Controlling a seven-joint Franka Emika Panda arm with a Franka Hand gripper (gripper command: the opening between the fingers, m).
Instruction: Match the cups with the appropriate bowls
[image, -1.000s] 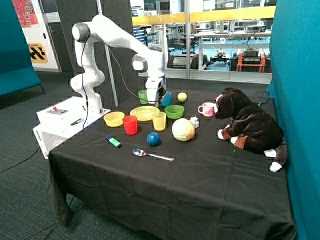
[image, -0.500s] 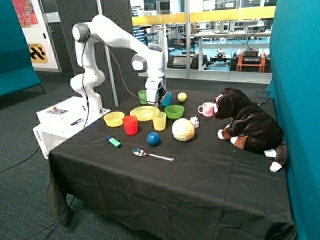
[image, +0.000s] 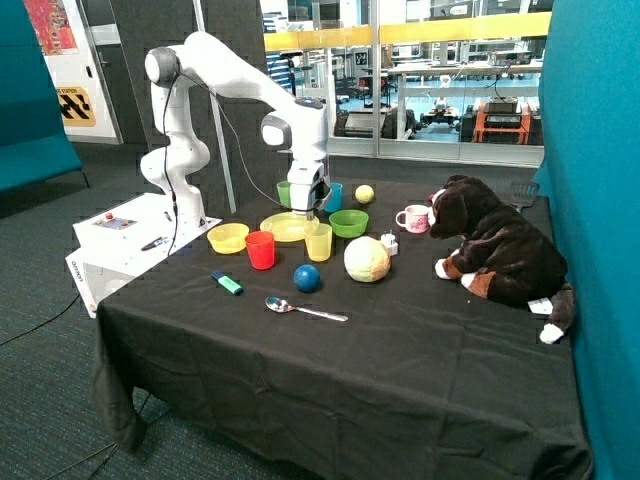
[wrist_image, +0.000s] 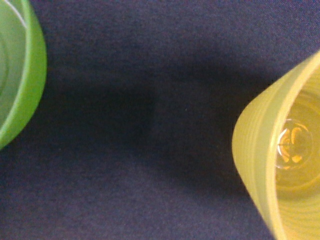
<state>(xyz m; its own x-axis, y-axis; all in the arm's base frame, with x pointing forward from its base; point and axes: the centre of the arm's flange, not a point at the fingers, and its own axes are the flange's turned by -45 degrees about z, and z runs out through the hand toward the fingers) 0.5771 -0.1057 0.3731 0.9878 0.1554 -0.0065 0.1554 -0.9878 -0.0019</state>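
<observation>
The yellow cup (image: 318, 242) stands upright in front of the yellow-green plate, its open mouth showing in the wrist view (wrist_image: 285, 160). The green cup (image: 286, 193) stands behind the plate, next to the arm. The green bowl (image: 348, 222) sits beside the yellow cup, and its rim (wrist_image: 20, 75) shows in the wrist view. The yellow bowl (image: 228, 238) lies at the table's edge nearest the robot base. My gripper (image: 311, 211) hangs low over the cloth between the yellow cup and the green bowl, holding nothing that I can see.
A red cup (image: 260, 250) stands by the yellow bowl and a blue cup (image: 333, 196) behind the gripper. Around them lie a yellow-green plate (image: 286, 227), blue ball (image: 306, 278), cabbage-like ball (image: 367, 259), spoon (image: 305, 310), marker (image: 227, 283), handled mug (image: 412, 217) and plush dog (image: 495, 245).
The gripper has come down and forward, away from the blue cup and toward the yellow cup. Nothing on the table has moved.
</observation>
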